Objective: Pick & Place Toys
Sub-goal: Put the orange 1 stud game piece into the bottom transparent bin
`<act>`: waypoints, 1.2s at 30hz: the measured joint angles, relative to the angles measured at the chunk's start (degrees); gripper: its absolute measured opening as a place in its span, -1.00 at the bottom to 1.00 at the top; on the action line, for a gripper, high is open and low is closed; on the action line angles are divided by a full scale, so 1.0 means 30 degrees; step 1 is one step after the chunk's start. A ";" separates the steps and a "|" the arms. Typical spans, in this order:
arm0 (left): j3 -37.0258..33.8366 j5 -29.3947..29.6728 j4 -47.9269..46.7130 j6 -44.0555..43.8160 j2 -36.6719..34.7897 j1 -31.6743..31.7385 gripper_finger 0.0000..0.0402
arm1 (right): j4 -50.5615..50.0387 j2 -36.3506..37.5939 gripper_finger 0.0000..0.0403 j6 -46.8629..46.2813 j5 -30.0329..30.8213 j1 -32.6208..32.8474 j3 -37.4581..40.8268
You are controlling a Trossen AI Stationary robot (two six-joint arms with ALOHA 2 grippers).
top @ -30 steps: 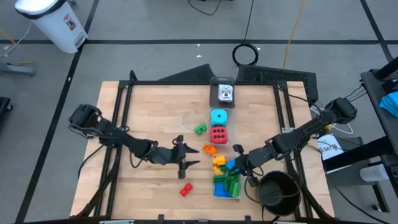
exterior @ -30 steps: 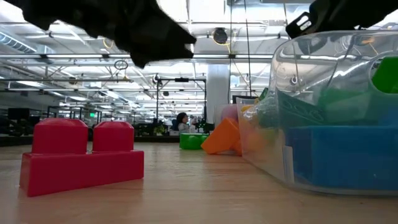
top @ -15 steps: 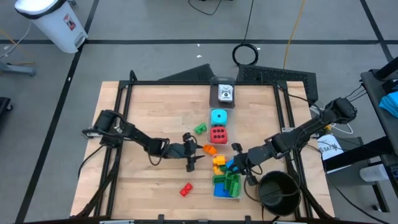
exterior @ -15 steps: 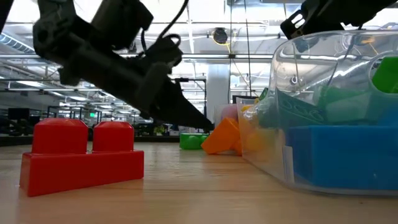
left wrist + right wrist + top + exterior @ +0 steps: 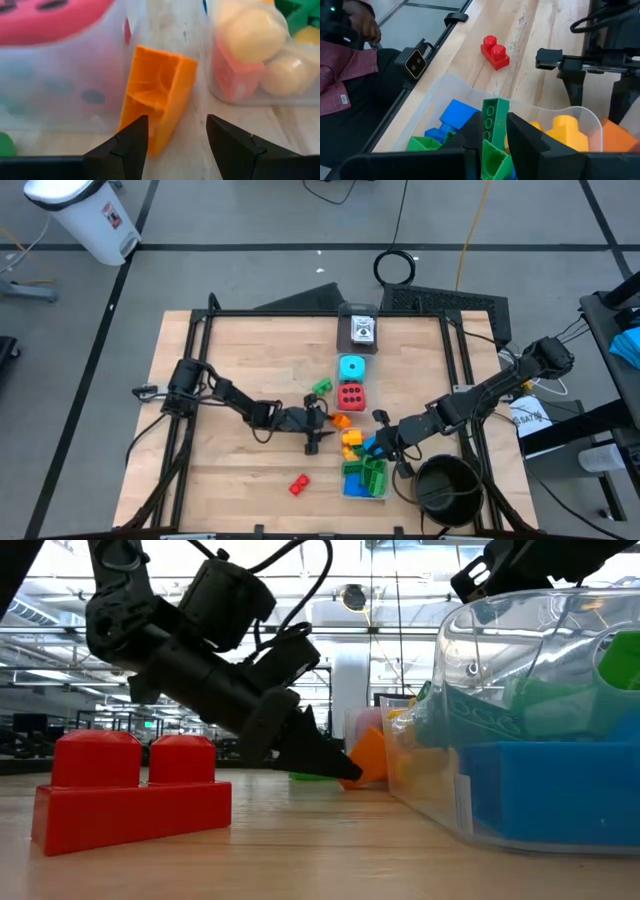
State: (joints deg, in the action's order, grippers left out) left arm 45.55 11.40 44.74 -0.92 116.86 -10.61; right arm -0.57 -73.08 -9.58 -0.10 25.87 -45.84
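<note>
An orange brick (image 5: 341, 421) (image 5: 157, 90) lies on the table left of the clear box (image 5: 384, 492), beside a second clear container. My left gripper (image 5: 320, 425) (image 5: 177, 127) is low at the brick's left end and open; the brick's end lies between its fingers. Whether a finger touches the brick, I cannot tell. My right gripper (image 5: 383, 442) (image 5: 494, 122) hangs over the clear box (image 5: 455, 80), slightly open and empty. A red brick (image 5: 299, 485) (image 5: 130, 795) lies alone near the front edge. My right gripper holds nothing between its two fingers; a long green brick is (image 5: 490, 131) below them. The brick lies among the others in the box. Its lower end is hidden among the bricks in the clear box.
A cyan die (image 5: 351, 367), a red die (image 5: 351, 395) and a small green brick (image 5: 322, 387) sit behind the orange brick, with a picture card (image 5: 362, 330) at the far edge. A black bowl (image 5: 448, 488) stands at the near right. A person's sleeve (image 5: 340, 70) shows beyond the table's edge.
My left gripper has gone toward the table's right edge and down to the tabletop, up to the orange brick, its fingers open all the while. The orange brick and the red brick have stayed where they were.
</note>
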 joint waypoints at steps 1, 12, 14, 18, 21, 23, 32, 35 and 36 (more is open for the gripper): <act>0.0054 0.0000 0.0080 0.0129 0.0022 0.0050 0.01 | -0.0021 0.0000 -0.71 0.0000 0.0000 0.0000 0.0000; 0.0032 -0.0192 -0.0383 0.0246 0.0022 0.0447 -0.69 | -0.0034 0.0000 -0.70 0.0000 0.0000 0.0000 0.0000; 0.0032 -0.0370 -0.0383 0.0288 0.0022 0.0535 -0.87 | -0.0034 0.0000 -0.70 0.0000 0.0000 0.0000 0.0000; 0.0032 -0.0590 -0.0394 0.0213 0.0022 0.0639 -0.93 | -0.0034 0.0000 -0.71 0.0000 0.0000 0.0000 0.0000; 0.0031 -0.0568 -0.0499 0.0194 -0.0091 0.0519 -0.95 | -0.0034 0.0000 -0.70 0.0000 0.0000 0.0000 0.0000; 0.0025 -0.0576 -0.0501 0.0136 -0.0282 0.0354 -0.97 | -0.0034 0.0000 -0.70 0.0000 0.0000 0.0000 0.0000; 0.0018 -0.0009 -0.2406 0.0235 -0.3121 -0.0778 -0.96 | -0.0041 0.0000 -0.71 0.0166 0.0000 0.0000 0.0000; 0.0018 0.1023 -0.4064 0.0543 -0.4689 -0.1195 -0.96 | -0.0034 -0.0006 -0.71 0.0621 0.0173 0.0000 0.0000; 0.0018 0.1311 -0.4665 0.0668 -0.5226 -0.1343 -0.97 | -0.0016 -0.0007 -0.71 0.0647 0.0556 0.0000 0.0000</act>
State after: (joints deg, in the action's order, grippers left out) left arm 45.60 15.33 30.75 1.08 101.18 -14.63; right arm -0.61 -73.10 -7.64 1.57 25.87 -45.84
